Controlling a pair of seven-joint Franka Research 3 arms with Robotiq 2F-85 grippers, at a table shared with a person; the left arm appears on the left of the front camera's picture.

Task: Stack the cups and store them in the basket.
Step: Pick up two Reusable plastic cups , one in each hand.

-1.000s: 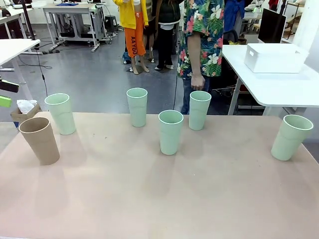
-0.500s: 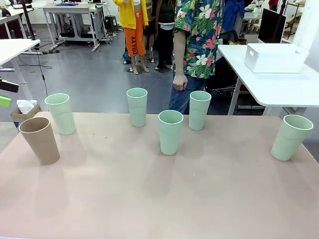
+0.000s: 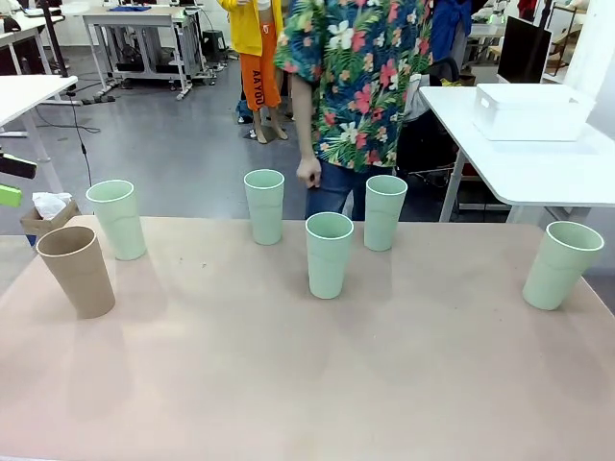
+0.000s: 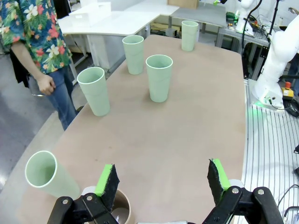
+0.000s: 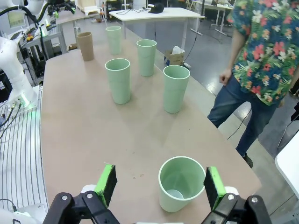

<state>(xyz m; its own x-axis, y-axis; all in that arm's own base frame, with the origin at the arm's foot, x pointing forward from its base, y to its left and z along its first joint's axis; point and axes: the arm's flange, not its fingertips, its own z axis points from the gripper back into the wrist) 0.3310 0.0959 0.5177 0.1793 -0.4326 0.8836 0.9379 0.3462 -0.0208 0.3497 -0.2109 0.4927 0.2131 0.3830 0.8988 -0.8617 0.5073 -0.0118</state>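
Observation:
Five mint green cups stand upright on the tan table: far left, back middle, centre, back right of centre and far right. A tan-brown cup stands at the left edge. The white basket sits on a white side table at the back right. My left gripper is open above the table's left end, with the tan-brown cup just under its left finger. My right gripper hangs open above the far-right cup. Neither gripper touches a cup.
A person in a floral shirt stands at the table's far edge, one hand hanging between two back cups. The table's near half is bare. The side table stands apart from mine.
The person has walked to the left along the far edge, from behind the right back cup toward the middle. Cups and grippers have not moved.

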